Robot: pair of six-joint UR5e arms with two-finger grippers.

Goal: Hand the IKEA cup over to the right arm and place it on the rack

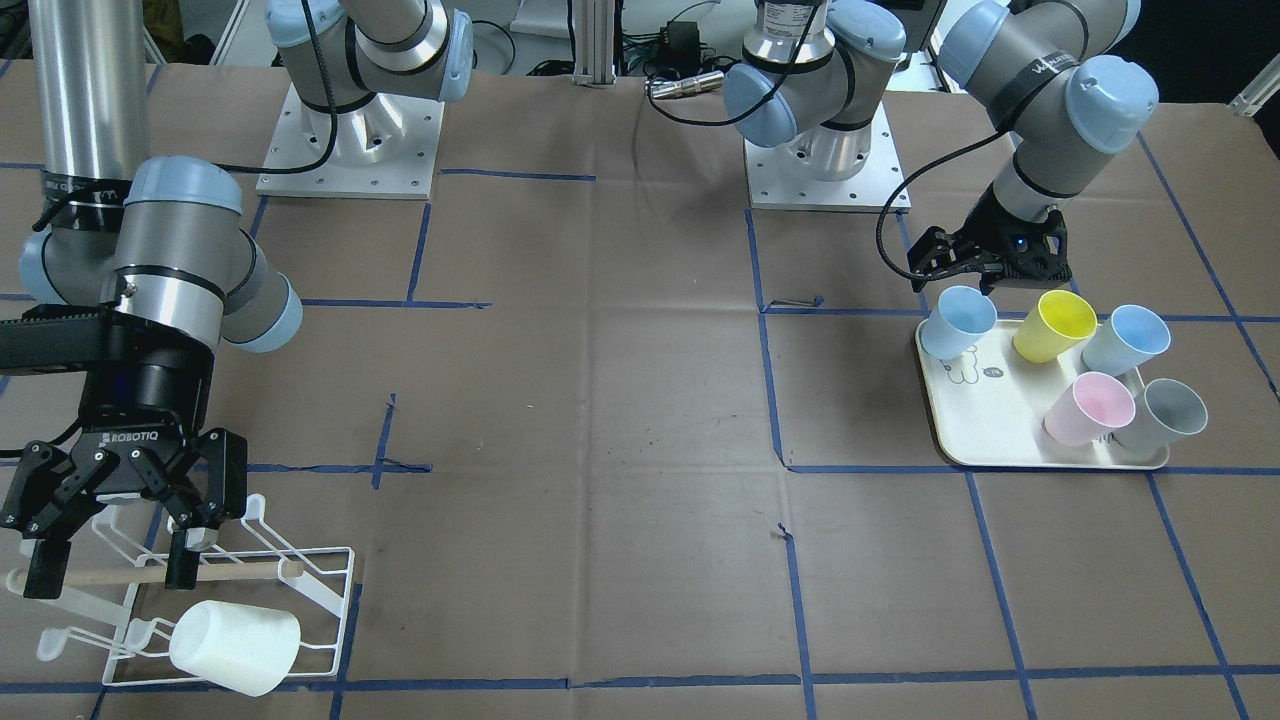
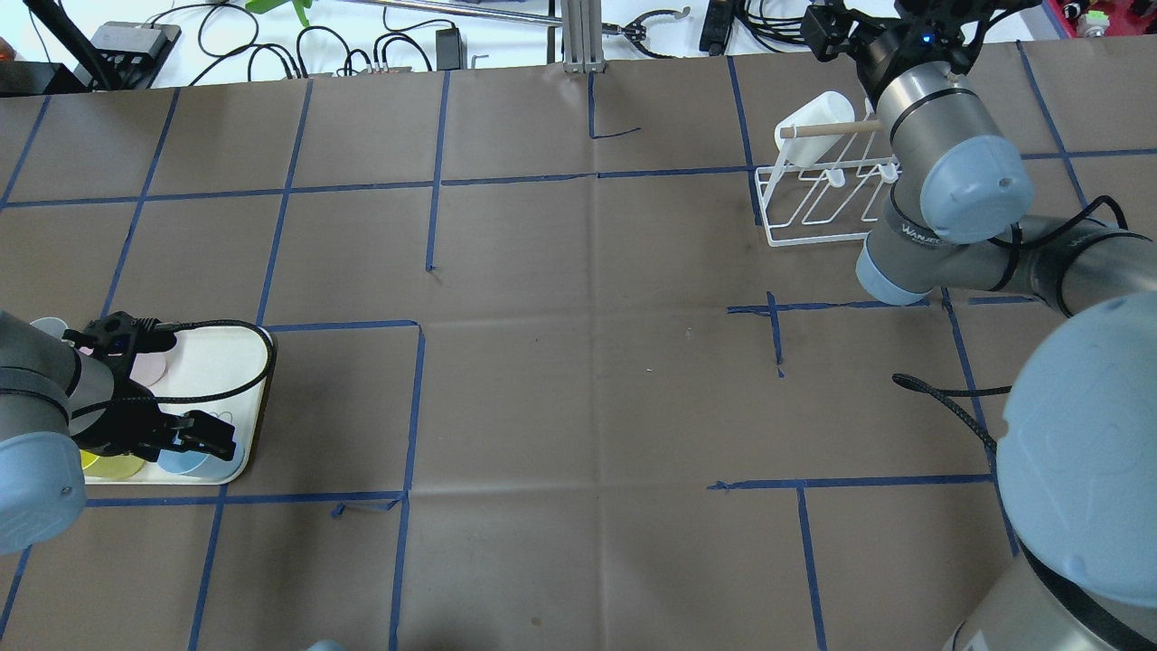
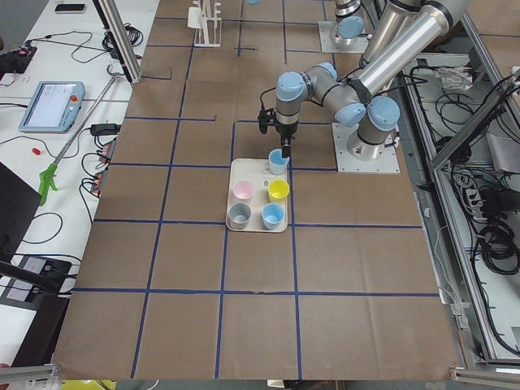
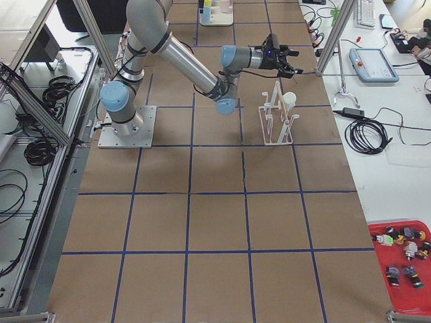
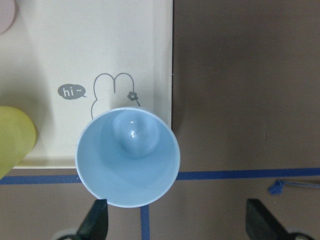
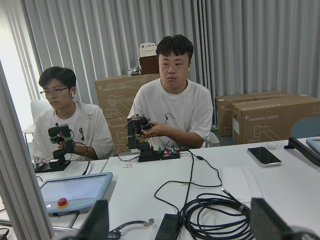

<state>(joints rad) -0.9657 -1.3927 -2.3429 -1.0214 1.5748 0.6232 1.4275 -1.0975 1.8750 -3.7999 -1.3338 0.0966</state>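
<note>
We call this a robotics lab. The left arm (image 1: 1040, 90) and right arm (image 1: 150, 250) are bolted on metal base plates (image 1: 290, 160) to a paper-covered table (image 1: 600, 400) gridded with blue tape (image 1: 400, 303). We also see aluminium framing (image 2: 580, 36), teach pendants (image 3: 50, 104), loose cables (image 6: 215, 215), seated operators (image 6: 175, 107) holding controllers, and Universal Robots cartons (image 6: 270, 117).

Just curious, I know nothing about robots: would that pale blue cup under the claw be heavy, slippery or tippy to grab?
The pale blue cup looks like thin plastic, so probably light and fairly stiff. Its glossy inside hints it may be slippery. Its base is narrower than its rim, so a push near the top could tip it.
</note>
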